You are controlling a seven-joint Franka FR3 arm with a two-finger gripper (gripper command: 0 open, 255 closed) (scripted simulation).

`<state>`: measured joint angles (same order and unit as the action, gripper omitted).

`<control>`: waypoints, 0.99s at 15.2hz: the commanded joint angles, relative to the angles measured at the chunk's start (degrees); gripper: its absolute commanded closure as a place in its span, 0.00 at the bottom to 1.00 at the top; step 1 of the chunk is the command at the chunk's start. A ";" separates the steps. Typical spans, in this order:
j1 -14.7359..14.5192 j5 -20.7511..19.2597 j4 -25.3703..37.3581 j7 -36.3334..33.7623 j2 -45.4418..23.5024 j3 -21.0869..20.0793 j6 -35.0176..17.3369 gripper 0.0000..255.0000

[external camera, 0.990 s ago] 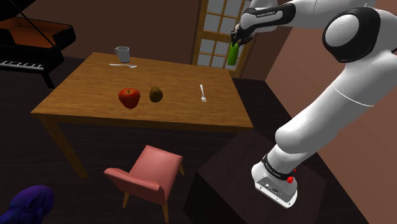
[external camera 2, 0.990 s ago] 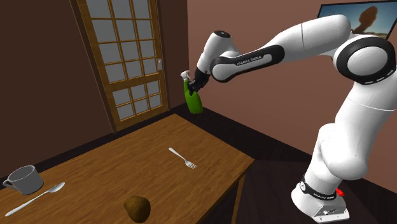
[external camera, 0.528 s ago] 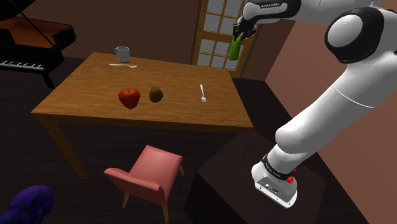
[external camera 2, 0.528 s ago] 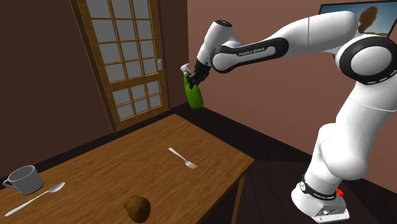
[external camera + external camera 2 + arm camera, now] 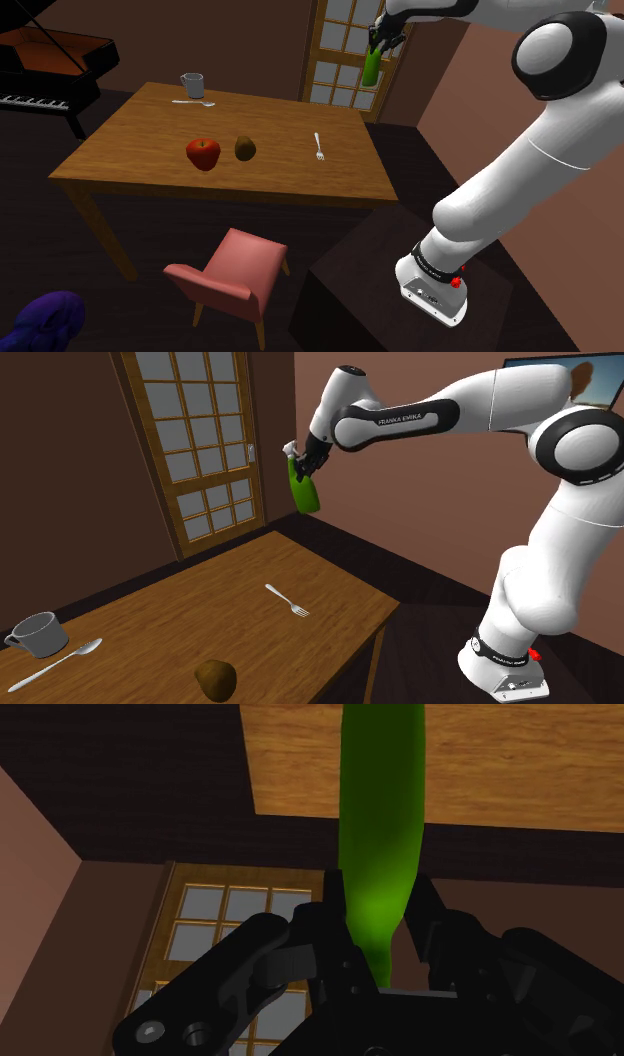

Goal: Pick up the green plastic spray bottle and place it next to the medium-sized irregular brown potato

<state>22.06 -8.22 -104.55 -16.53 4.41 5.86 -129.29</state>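
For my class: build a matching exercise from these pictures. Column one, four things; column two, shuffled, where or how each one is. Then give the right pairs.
Column one
1 spray bottle
2 apple
3 mug
4 fork

Column two
a next to the spoon
b red, beside the potato
c clasped in the gripper, up in the air
d lying on its own on the table

Pairs: 1-c, 2-b, 3-a, 4-d

- We see the green spray bottle (image 5: 303, 489), smooth with a pale nozzle, clasped at its neck by the gripper (image 5: 304, 459). It hangs slightly tilted in the air, high above the table's (image 5: 250, 574) far edge.
- We find the potato (image 5: 245, 148), brown and lumpy, lying near the table's middle, well apart from the bottle.
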 commanded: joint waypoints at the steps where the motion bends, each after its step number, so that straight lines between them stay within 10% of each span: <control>1: -0.76 -1.17 -1.36 -2.29 1.74 -1.10 0.64 1.00; 15: -6.54 -7.88 -10.62 -22.94 11.85 -13.60 5.47 1.00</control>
<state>15.90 -15.76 -114.82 -37.92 15.93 -6.76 -124.14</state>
